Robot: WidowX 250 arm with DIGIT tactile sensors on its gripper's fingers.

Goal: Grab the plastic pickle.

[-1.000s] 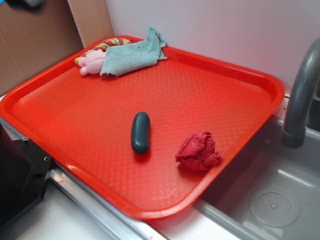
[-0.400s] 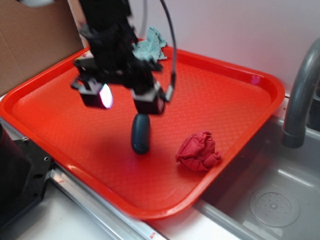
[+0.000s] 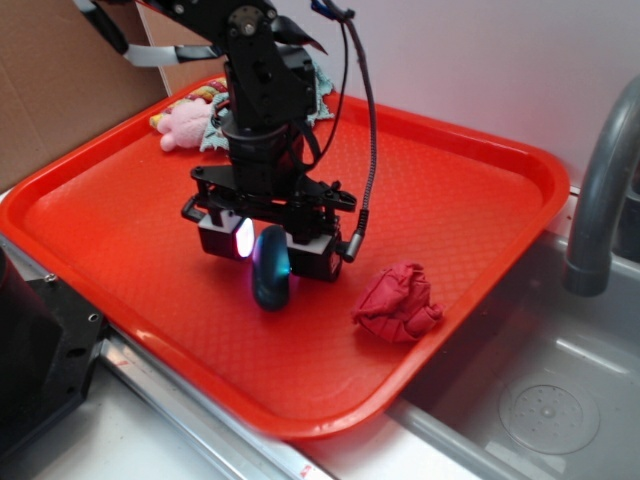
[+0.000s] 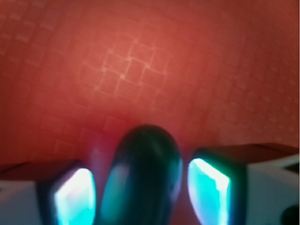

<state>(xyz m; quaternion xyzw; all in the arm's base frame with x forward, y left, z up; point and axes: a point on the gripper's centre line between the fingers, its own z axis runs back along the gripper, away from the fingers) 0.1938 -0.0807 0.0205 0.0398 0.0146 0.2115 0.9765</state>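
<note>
Setting: we see a textured red plastic tray lying beside a grey metal sink, with a pale wall behind and brown cardboard at the far left.
Faucet: a curved grey spout rises at the right edge.
Arm: we see the black robot arm reaching down from the far left over the middle of the tray.
End effector: its end effector sits low over the tray, fingers spread apart, one on each side of the pickle; in the wrist view the glowing pads flank the pickle with narrow gaps, so we do not see them pressing it.
Pickle: the smooth dark green-teal capsule-shaped plastic pickle lies on the tray near its middle, between the fingers, its near end sticking out towards us; in the wrist view it fills the space between the pads.
Cloth ball: a wrinkly red cloth ball rests on the tray to the right of the pickle, apart from it.
Far corner: a pink plush toy lies at the tray's far left, against a teal woven cloth largely hidden by the arm.
</note>
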